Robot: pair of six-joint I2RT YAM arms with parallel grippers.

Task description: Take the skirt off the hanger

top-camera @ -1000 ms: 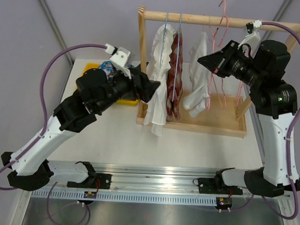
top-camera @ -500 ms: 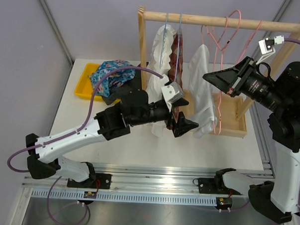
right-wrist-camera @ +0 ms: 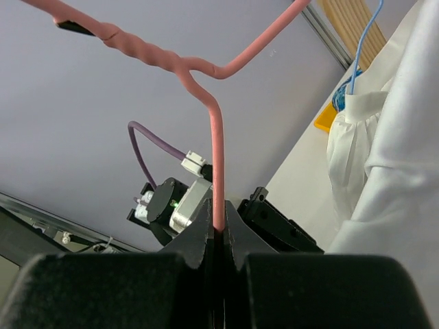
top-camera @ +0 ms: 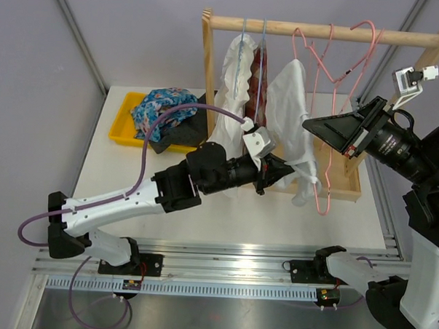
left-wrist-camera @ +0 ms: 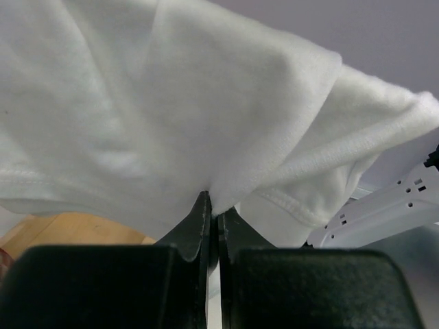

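Top external view puts the white skirt (top-camera: 289, 102) between the arms, drooping from the pink hanger (right-wrist-camera: 218, 137) down toward the left gripper (top-camera: 291, 170), which is pinched shut on its hem. The right gripper (top-camera: 309, 125) clamps the hanger wire, up and to the right. Cloth probably catches the hanger somewhere, though folds hide where.

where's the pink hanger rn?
Top view, right of centre at the wooden rack: pink hanger tilted, clamped in the right gripper, white skirt hanging from it.
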